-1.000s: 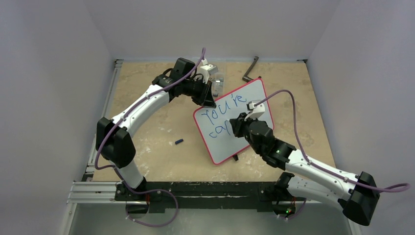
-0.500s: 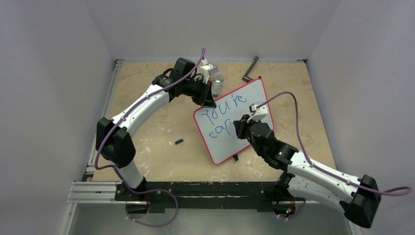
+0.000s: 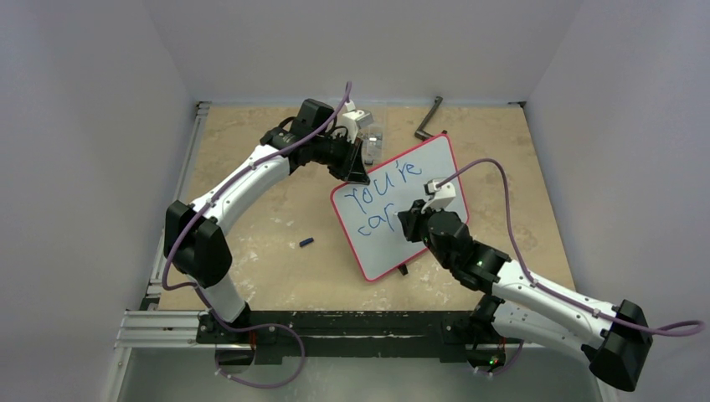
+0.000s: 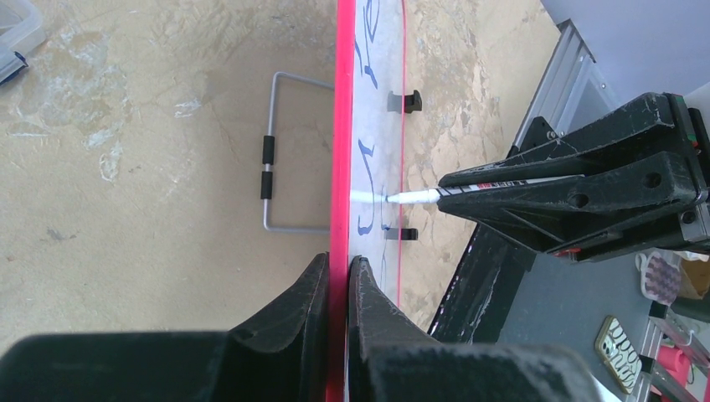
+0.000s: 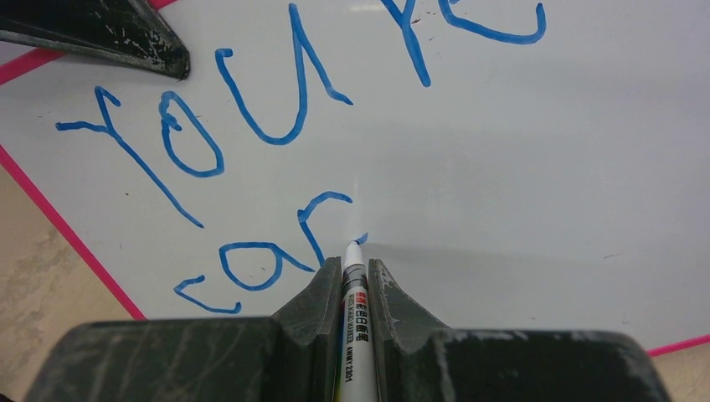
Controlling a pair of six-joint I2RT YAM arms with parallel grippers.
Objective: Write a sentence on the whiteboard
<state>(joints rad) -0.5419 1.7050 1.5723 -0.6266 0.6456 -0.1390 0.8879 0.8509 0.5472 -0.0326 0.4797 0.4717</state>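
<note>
- Across the enclosure floor, you have a tabletop [image 3: 251, 209] of beige, mottled, stone-look material with pale scuffs, walled in by plain white panels.
- Right of centre on it, the whiteboard [image 3: 378, 251] stands propped and turned at a slant: a glossy white rectangle in a thin red frame with rounded corners, its small black feet [image 4: 406, 102] showing along one edge.
- Your left gripper [image 4: 337, 266] has its matte black, wedge-shaped fingers pressed onto the board's red frame at the upper left corner, one finger on each face.
- Your right gripper [image 5: 355, 268] has its scuffed black fingers pinching the marker [image 5: 355, 301], a slim white barrel with small printed text and a red band.
- The sentence [image 3: 383, 191] runs in blue, hand-drawn, slanted strokes: "You're" on the upper line, "ca" plus one further curved stroke on the line beneath.
- The marker's tip touches the white face at a small blue mark just right of that last stroke; the left wrist view confirms contact.
- Behind the board, a thin grey wire stand [image 4: 270, 159], bent into a squared loop with black sleeves, lies on the table.
- Near the far edge you will find a dark L-shaped tool [image 3: 429, 119], close to the board's top corner.
- Left of the board, a small dark blue cap [image 3: 306, 243] lies alone on the beige surface.
</note>
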